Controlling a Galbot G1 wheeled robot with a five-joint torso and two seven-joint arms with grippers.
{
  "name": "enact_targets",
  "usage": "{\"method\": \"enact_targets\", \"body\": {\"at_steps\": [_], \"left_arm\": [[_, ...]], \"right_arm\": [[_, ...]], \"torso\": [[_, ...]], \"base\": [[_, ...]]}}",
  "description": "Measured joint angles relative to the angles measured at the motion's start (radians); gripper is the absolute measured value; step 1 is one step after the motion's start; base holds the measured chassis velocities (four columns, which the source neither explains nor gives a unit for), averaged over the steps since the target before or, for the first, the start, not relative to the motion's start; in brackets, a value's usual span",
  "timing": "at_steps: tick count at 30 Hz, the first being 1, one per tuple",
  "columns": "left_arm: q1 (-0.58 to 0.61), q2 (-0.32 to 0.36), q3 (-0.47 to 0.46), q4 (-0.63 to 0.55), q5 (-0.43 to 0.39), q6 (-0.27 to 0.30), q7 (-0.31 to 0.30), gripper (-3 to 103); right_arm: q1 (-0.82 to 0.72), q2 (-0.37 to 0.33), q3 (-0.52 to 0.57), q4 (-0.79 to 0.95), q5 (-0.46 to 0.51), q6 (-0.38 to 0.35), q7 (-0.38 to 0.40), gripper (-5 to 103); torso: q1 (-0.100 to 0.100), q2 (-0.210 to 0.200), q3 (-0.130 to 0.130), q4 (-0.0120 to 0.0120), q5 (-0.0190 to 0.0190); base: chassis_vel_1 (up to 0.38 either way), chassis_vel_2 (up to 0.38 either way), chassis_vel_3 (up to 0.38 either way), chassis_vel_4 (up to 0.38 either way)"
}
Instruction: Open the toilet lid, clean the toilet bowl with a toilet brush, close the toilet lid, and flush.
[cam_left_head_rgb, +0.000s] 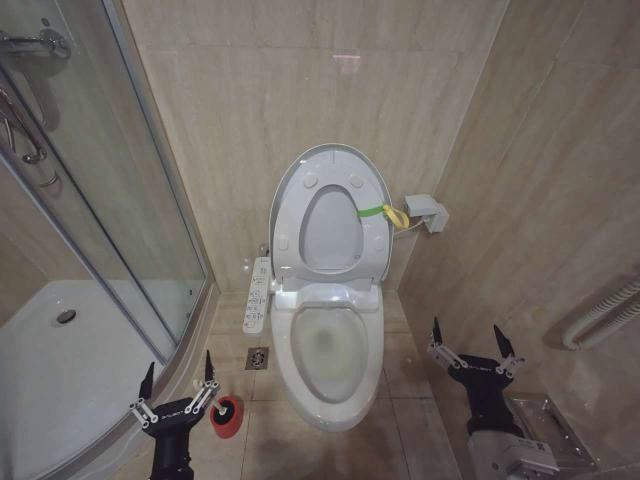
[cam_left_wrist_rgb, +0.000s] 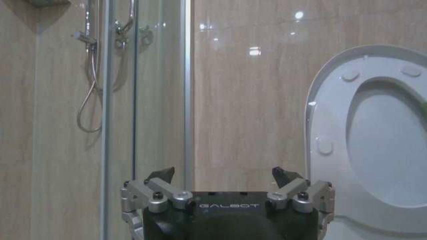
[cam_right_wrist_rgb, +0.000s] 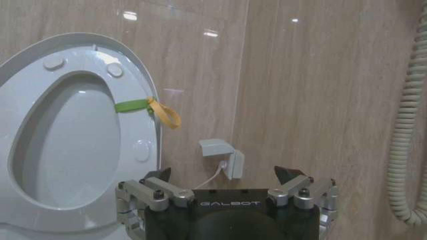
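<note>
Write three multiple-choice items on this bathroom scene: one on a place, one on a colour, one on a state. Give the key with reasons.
1. Where is the red holder cup?
A. on the floor by the left end effector
B. inside the toilet bowl
C. on the wall

2. What colour is the strap loop?
A. blue
B. yellow-green
C. black

3. How is the toilet lid?
A. shut
B. raised against the wall
C. removed

Key: A, it sits on the tiles beside that end effector; B, green band with yellow loop; B, its underside pads face out.

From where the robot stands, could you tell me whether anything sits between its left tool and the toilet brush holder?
The brush's white handle does. The left tool, open, hangs right beside the red holder cup on the floor, with the brush's white handle between them. The toilet bowl lies further right, out of that path.
</note>
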Motion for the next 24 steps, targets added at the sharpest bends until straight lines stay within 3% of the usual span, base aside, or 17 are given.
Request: {"method": "enact_targets", "body": {"at_steps": [18, 24], "left_arm": [[0.064, 0.029, -0.002, -0.022, 0.052, -0.078, 0.021, 98], [0.057, 0.064, -0.007, -0.035, -0.004, -0.063, 0.015, 97]], "right_arm": [[0.0, 0.0, 0.0, 0.0, 0.0, 0.0, 0.0, 100], [0.0, 0.0, 0.0, 0.0, 0.0, 0.0, 0.0, 100]], "torso": [[0.0, 0.0, 0.0, 0.0, 0.0001], [0.0, 0.0, 0.0, 0.0, -0.0001]], "base": [[0.0, 0.0, 0.0, 0.0], [0.0, 0.0, 0.0, 0.0]]}}
